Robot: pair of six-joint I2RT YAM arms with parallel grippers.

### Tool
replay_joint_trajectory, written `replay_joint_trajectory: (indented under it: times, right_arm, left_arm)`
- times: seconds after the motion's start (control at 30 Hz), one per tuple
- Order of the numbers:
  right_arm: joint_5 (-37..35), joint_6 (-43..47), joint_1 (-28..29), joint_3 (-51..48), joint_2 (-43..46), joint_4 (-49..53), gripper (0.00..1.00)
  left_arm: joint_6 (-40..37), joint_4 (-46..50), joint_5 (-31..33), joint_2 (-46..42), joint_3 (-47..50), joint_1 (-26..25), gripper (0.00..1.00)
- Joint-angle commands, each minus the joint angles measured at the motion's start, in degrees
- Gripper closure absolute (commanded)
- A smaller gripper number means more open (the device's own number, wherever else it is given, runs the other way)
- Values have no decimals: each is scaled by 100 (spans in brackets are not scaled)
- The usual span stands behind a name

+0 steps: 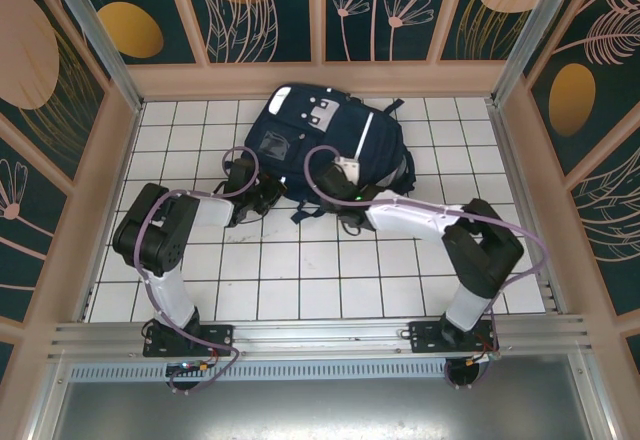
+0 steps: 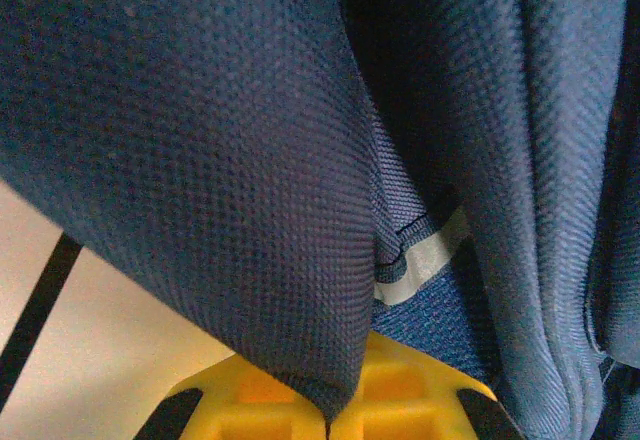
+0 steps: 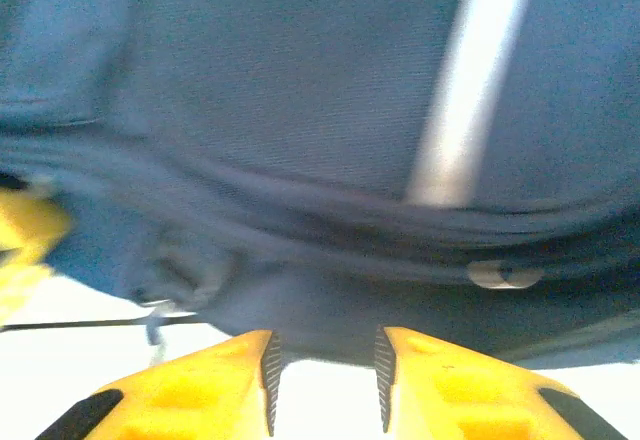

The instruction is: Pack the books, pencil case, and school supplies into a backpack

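The backpack [image 1: 322, 140] lies on the table [image 1: 300, 290]. At its near-left edge, our left gripper [image 2: 328, 412] pinches a fabric fold. At its near edge, the right gripper [image 3: 325, 370] stands narrowly parted and empty. We judge that opening is in hand; next, lift the fold to expose the mouth.

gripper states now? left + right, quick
Left gripper: closed, pinching a fold of the backpack.
Right gripper: open, nothing between its fingers, right up against the backpack.
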State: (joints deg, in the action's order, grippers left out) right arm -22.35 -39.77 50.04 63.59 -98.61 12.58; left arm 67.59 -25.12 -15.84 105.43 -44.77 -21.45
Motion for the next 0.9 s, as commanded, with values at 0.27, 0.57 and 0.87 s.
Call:
replay_joint_trajectory:
  times: [0.27, 0.57, 0.87]
  right_arm:
    - [1155, -790, 260, 980, -1622, -978, 63]
    - [1262, -1102, 607, 328, -1475, -781, 66]
    - [1141, -1304, 477, -252, -499, -857, 66]
  left_arm:
    - [4, -118, -34, 49, 39, -44, 100]
    - [4, -12, -42, -13, -108, -43, 100]
    - [61, -10, -31, -23, -207, -50, 100]
